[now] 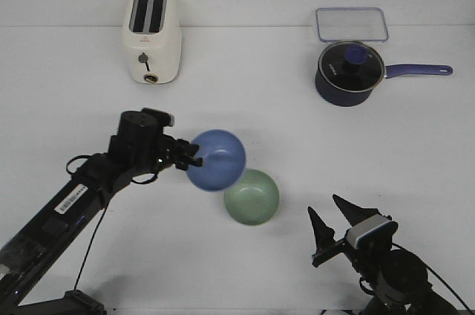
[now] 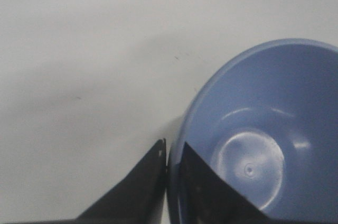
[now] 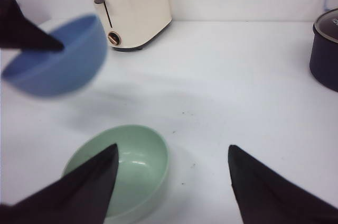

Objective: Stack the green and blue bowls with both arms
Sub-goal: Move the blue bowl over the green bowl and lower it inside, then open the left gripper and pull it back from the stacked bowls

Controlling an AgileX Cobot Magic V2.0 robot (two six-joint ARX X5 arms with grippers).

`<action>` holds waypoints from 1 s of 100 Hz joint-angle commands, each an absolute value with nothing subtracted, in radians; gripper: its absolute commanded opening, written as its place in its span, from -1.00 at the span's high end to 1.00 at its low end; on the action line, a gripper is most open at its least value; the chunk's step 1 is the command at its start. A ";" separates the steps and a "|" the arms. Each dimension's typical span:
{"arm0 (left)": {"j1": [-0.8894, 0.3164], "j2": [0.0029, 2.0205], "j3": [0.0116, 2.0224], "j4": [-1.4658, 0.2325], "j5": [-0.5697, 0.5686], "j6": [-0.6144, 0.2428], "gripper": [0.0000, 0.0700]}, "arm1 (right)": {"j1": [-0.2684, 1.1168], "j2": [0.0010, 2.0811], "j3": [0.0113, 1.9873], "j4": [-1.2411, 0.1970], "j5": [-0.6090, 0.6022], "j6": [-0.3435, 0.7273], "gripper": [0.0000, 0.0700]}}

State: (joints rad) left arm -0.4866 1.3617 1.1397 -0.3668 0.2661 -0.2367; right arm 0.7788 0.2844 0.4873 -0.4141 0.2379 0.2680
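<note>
Holding the blue bowl (image 1: 216, 160) aloft by its left rim, left gripper (image 1: 194, 157) pinched tight on it. Hanging just up-left of the green bowl (image 1: 251, 197) resting on the table. Waiting near right, right gripper (image 1: 333, 221) spread wide, empty.

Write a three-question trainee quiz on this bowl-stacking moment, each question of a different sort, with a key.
1. True or false: the blue bowl already sits nested inside the green bowl.
2. Multiple choice: the left gripper is A) open above the toaster, B) shut on the blue bowl's rim, C) gripping the saucepan handle.
3. Fill in: the right gripper is ____ and holds nothing.

Key
1. False. The blue bowl is held lifted and tilted beside the green bowl, which rests on the table.
2. B. The left wrist view shows one finger inside the rim and one outside.
3. Open.
</note>
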 commanded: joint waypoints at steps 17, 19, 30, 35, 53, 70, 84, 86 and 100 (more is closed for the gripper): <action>-0.673 1.434 1.121 -0.324 0.144 -0.255 0.97 | 0.787 0.289 0.492 -0.400 0.240 0.261 -0.22; -0.683 1.442 1.121 -0.319 0.131 -0.255 0.97 | 0.787 0.289 0.492 -0.400 0.240 0.261 -0.22; -0.708 1.477 1.121 -0.287 0.108 -0.256 0.96 | 0.787 0.289 0.492 -0.400 0.239 0.261 -0.22; -0.708 1.485 1.121 -0.279 0.109 -0.265 0.93 | 0.787 0.289 0.492 -0.400 0.239 0.261 -0.22; -0.708 1.492 1.121 -0.260 0.109 -0.281 -0.03 | 0.787 0.289 0.492 -0.400 0.240 0.261 -0.22; -0.706 1.478 1.121 -0.263 0.108 -0.279 -0.09 | 0.787 0.289 0.492 -0.401 0.240 0.261 -0.22; -0.681 1.371 1.121 -0.269 0.075 -0.259 -0.09 | 0.787 0.289 0.492 -0.405 0.239 0.261 -0.22; -0.677 1.348 1.121 -0.273 0.062 -0.251 -0.09 | 0.787 0.289 0.492 -0.405 0.239 0.261 -0.22; -0.649 1.148 1.110 -0.339 -0.032 -0.198 -0.09 | 0.787 0.289 0.492 -0.405 0.239 0.260 -0.22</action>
